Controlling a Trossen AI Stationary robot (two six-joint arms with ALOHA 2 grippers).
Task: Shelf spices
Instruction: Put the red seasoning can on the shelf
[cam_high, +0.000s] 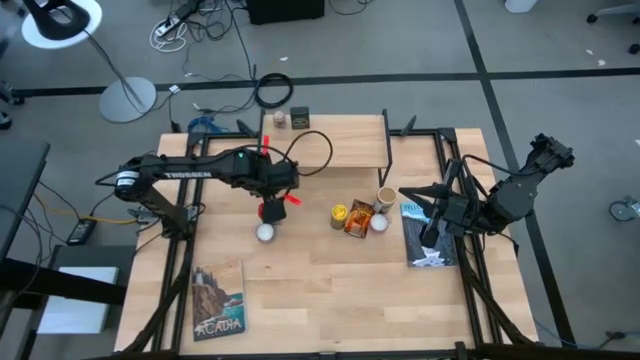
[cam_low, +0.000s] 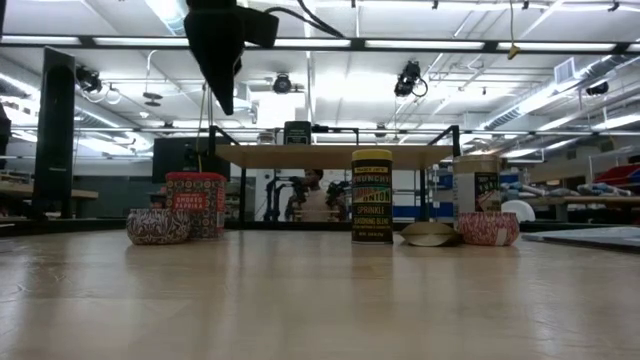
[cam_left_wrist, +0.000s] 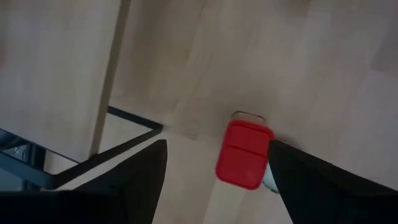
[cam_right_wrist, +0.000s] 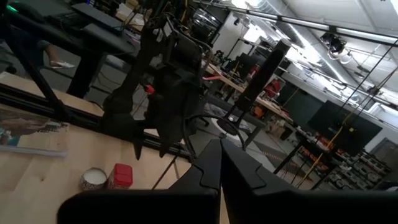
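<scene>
My left gripper (cam_high: 273, 195) hangs open high above the red tin (cam_high: 270, 210), as the low view shows (cam_low: 225, 60). In the left wrist view its fingers (cam_left_wrist: 216, 144) stand either side of the tin (cam_left_wrist: 244, 154) without touching it. The tin stands on the table next to a small white-topped pot (cam_high: 265, 232). The dark yellow-lidded jar (cam_low: 372, 197), orange packet (cam_high: 358, 218), tan jar (cam_high: 385, 197) and small pale-capped jar (cam_high: 379, 223) are grouped at the table's middle. A dark tin (cam_high: 299, 117) and a small jar (cam_high: 280, 119) sit at the far edge of the shelf (cam_high: 330, 143). My right gripper (cam_right_wrist: 221, 163) is shut, waiting at the right.
One picture book (cam_high: 425, 238) lies under my right gripper, another (cam_high: 218, 302) near the table's front left corner. The shelf's black legs (cam_left_wrist: 124, 134) stand close to the red tin on its far side.
</scene>
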